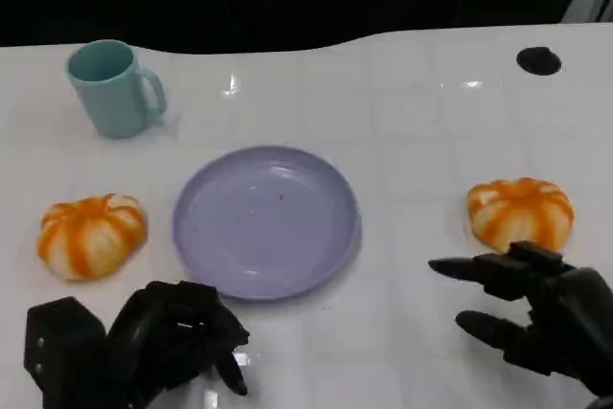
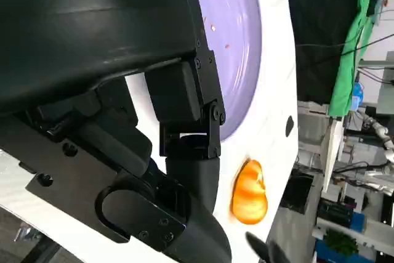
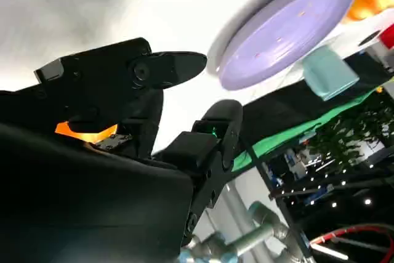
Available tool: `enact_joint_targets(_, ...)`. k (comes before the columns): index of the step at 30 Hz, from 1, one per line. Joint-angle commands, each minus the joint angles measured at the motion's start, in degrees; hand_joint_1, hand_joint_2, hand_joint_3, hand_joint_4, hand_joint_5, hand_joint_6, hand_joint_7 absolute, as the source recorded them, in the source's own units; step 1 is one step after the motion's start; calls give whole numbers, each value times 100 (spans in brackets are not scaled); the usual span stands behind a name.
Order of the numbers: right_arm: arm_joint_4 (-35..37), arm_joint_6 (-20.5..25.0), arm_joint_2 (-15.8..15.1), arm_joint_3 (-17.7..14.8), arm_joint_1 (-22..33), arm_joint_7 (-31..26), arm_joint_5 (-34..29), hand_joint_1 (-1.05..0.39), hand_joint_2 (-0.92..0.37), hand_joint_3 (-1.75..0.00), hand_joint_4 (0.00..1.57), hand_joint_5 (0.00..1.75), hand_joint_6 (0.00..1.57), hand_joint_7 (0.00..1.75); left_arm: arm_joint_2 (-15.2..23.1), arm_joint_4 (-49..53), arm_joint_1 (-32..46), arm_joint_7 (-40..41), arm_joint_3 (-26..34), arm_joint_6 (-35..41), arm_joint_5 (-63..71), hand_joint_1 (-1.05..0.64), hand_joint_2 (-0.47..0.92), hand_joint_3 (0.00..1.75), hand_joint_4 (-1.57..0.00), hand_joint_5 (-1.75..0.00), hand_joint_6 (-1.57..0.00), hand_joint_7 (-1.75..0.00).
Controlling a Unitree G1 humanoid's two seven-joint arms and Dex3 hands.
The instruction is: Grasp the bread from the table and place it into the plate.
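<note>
Bread (image 1: pixel 520 212) lay on the table just beyond my right hand (image 1: pixel 536 308), whose fingers were spread apart and holding nothing, so I judged I was at the reach, with the next move calling for that hand to go forward over the loaf, close round it and carry it left to the plate (image 1: pixel 266 220). My left hand (image 1: pixel 163 337) rested low near the plate's front edge with its fingers curled in on nothing, a second bread (image 1: pixel 91 234) lying just beyond it to the left. Farther out stood a teal mug (image 1: pixel 113 87) and a small black disc (image 1: pixel 538 60), neither in the path, and the plate lay bare.
</note>
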Motion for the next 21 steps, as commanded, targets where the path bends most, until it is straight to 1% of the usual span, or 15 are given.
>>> enact_joint_targets(1, -291, 378, -261, -87, -44, -149, -357, -41, -92, -16, 30, 51, 48, 0, 61, -38, 2, 18, -11, 15, 11, -105, 79, 0, -155, -86, -157, -51)
enact_joint_targets(5, -528, 876, -340, -74, -64, -182, -707, -44, -92, -17, 22, 44, 40, 0, 63, -21, -11, 26, -12, 9, 16, -105, 80, 0, -155, -86, -157, -52)
enact_joint_targets(7, -683, 1259, -346, -38, -68, -143, -933, -46, -92, -17, 17, 41, 34, 0, 66, 39, -35, -9, 0, -37, 3, -105, 80, 1, -156, -86, -157, -52)
enact_joint_targets(9, -801, 1538, -353, -2, -66, -103, -1070, -46, -92, -15, 14, 39, 30, 0, 70, 81, -52, -42, 8, -69, -10, -105, 80, 1, -155, -85, -157, -52)
enact_joint_targets(12, -858, 1939, -337, 77, -141, -90, -1264, -46, -92, -11, 11, 39, 28, 0, 67, 109, -61, -55, 21, -73, -31, -105, 80, 0, -155, -85, -157, -51)
enact_joint_targets(16, -939, 2501, -340, 218, -271, 119, -1482, -48, -92, -8, 2, 36, 23, 0, 69, 51, -32, 31, 1, -14, 23, -105, 80, 0, -156, -85, -157, -52)
enact_joint_targets(21, -831, 2981, -280, 366, -509, 308, -1503, -47, -90, -3, 0, 36, 23, 1, 41, 21, -11, 50, -9, 0, 26, -105, 79, 0, -156, -85, -157, -52)
